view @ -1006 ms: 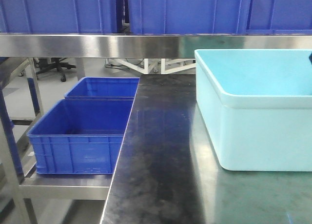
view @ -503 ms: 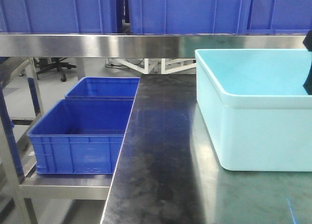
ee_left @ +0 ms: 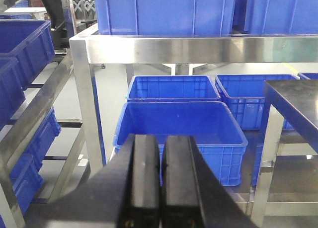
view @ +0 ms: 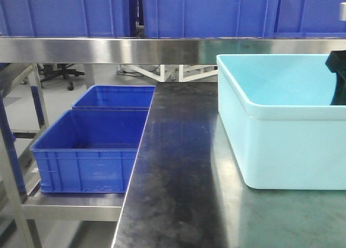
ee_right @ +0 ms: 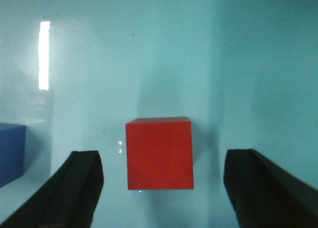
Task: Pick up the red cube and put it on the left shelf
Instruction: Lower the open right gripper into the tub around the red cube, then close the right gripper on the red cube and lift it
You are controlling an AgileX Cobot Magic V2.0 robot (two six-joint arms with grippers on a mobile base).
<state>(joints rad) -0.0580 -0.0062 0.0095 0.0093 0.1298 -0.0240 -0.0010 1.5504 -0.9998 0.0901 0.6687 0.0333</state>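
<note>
Red cube [ee_right: 159, 152] lies untouched in the gap of the wide-open right claw [ee_right: 163, 163].

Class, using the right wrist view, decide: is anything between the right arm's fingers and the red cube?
Nothing visible. The red cube sits on the bin floor between the open fingers, touching neither. A blue block lies outside them, at the frame's edge.
</note>
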